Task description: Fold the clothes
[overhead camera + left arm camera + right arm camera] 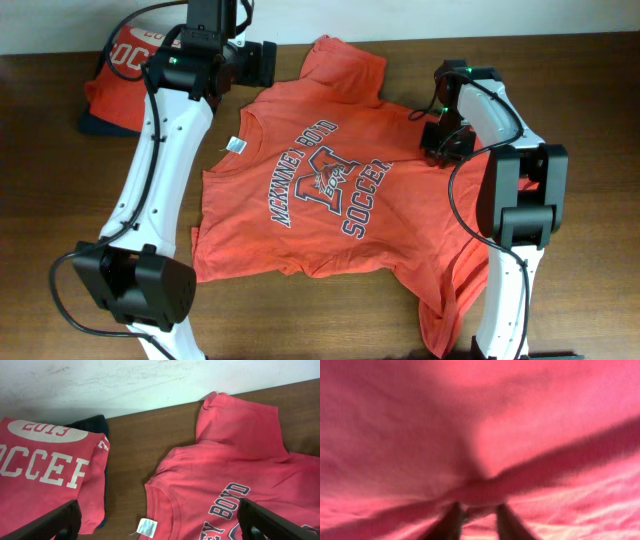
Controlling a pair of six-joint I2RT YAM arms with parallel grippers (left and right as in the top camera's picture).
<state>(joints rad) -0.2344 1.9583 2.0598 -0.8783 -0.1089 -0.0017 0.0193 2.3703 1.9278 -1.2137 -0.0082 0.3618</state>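
An orange-red T-shirt (330,180) with "SOCCER" lettering lies spread face up on the brown table, its neck tag (236,146) toward the left. My left gripper (258,62) hovers open above the shirt's collar. In the left wrist view its fingers (50,522) stand wide apart over the collar and the tag (146,527), holding nothing. My right gripper (440,138) is down on the shirt's right part. Up close in the right wrist view, the right gripper (477,510) is shut on a raised fold of the red cloth (520,435); that view is blurred.
A folded orange-red shirt (125,65) with white lettering rests on a dark garment (100,125) at the table's back left, also seen as the folded shirt (45,475) in the left wrist view. A pale wall (150,380) runs behind the table.
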